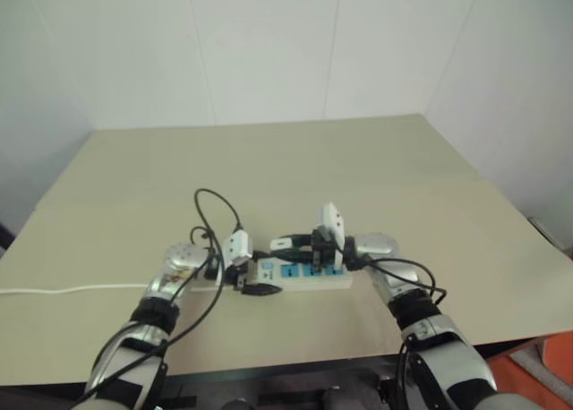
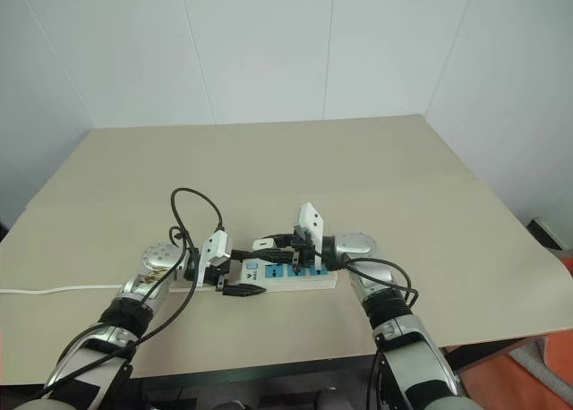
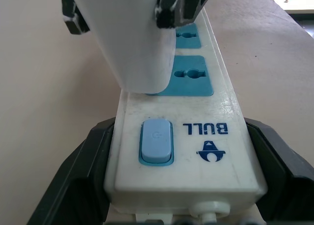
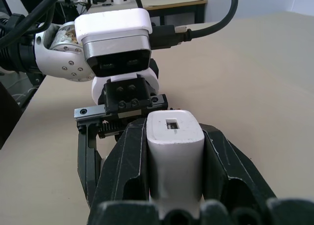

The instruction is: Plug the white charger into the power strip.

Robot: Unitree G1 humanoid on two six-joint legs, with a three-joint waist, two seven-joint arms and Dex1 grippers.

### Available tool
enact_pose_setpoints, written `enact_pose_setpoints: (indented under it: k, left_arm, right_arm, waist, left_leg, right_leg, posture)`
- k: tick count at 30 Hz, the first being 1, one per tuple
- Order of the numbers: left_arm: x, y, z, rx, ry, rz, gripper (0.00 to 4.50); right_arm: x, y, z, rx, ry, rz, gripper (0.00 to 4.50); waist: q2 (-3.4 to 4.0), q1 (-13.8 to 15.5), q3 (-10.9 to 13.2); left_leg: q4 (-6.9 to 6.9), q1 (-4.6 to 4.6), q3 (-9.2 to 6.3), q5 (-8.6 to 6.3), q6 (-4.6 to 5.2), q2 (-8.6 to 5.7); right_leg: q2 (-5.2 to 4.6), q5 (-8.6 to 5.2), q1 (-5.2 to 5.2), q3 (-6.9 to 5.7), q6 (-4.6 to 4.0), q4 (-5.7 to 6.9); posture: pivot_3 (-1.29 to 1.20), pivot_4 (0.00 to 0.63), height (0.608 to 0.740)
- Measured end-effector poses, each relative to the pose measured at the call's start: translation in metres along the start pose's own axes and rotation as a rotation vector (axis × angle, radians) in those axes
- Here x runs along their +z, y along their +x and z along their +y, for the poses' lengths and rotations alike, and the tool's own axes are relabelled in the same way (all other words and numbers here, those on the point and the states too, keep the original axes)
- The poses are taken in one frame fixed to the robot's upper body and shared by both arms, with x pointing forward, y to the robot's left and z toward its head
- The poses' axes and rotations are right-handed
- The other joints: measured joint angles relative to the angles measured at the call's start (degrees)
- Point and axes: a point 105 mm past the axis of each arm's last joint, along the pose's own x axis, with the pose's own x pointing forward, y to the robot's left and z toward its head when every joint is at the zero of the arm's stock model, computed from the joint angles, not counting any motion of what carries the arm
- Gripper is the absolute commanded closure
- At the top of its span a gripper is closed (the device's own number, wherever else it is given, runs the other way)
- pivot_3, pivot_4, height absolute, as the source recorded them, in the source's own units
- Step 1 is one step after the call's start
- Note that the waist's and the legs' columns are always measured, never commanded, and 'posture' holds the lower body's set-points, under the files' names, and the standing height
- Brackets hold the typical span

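The power strip (image 1: pixel 333 282) lies across the table in front of me, blue sockets up. My left gripper (image 1: pixel 253 278) is shut on its switch end; in the left wrist view the black fingers (image 3: pixel 81 173) clamp both sides of the power strip (image 3: pixel 196 151) by the blue switch. My right gripper (image 1: pixel 292 243) is shut on the white charger (image 1: pixel 281 243), and holds it over the socket nearest the switch. The white charger (image 3: pixel 132 43) hangs close above that socket, prongs hidden, and I cannot tell whether it touches. The right wrist view shows the white charger (image 4: pixel 174 156) between both fingers.
The strip's thin white cord (image 1: pixel 54 291) runs off the beige table (image 1: pixel 269 159) to the left. Black arm cables (image 1: pixel 215 200) loop above the left wrist. White walls stand behind. An orange object (image 1: pixel 542 365) is on the floor past the front right corner.
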Motion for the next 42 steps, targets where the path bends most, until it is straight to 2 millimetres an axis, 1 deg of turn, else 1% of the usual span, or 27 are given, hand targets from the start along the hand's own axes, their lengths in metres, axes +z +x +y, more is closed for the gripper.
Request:
enact_pose_setpoints:
  k: [6, 14, 27, 32, 42]
  left_arm:
    - [0.000, -0.001, -0.001, 0.001, 0.001, 0.001, 1.20]
    - [0.001, 0.000, -0.002, -0.005, 0.010, 0.000, 1.20]
    - [-0.001, -0.008, -0.004, 0.005, 0.006, 0.021, 1.20]
    - [-0.002, -0.009, -0.004, 0.008, 0.006, 0.023, 1.20]
    - [-0.005, -0.016, -0.004, 0.021, -0.006, 0.032, 1.20]
  right_arm:
    - [-0.001, -0.002, 0.001, 0.005, 0.002, -0.010, 3.34]
    - [-0.003, -0.009, 0.006, 0.022, -0.008, -0.021, 3.34]
    - [-0.009, -0.022, 0.007, 0.036, -0.017, -0.013, 3.34]
    - [-0.008, -0.020, 0.007, 0.046, -0.031, -0.010, 3.34]
    - [-0.008, -0.004, 0.009, 0.127, -0.126, 0.058, 3.34]
  waist:
    - [-0.01, 0.06, 0.01]
    - [-0.01, 0.19, 0.01]
    - [-0.02, -0.23, 0.01]
    - [-0.02, -0.29, 0.01]
    - [-0.02, -1.49, 0.00]
  left_leg:
    - [0.00, 0.00, 0.00, 0.00, 0.00, 0.00]
    - [0.00, -0.01, 0.00, 0.00, 0.00, -0.01]
    - [-0.08, 0.17, 0.00, -0.02, 0.02, 0.19]
    - [-0.09, 0.21, 0.01, -0.02, 0.03, 0.21]
    - [-0.09, 0.31, 0.01, -0.02, 0.03, 0.26]
  right_leg:
    - [-0.01, -0.01, 0.00, 0.00, -0.01, 0.00]
    - [-0.01, -0.01, 0.00, 0.00, -0.01, -0.01]
    - [0.22, -0.09, 0.02, 0.02, -0.15, 0.11]
    - [0.24, -0.11, 0.02, 0.04, -0.19, 0.15]
    - [0.30, -0.12, 0.06, 0.07, -0.21, 0.25]
  posture:
    - [0.00, 0.150, 0.740]
    - [0.00, 0.150, 0.740]
    - [0.00, 0.150, 0.740]
    - [0.00, 0.150, 0.740]
    - [0.00, 0.150, 0.740]
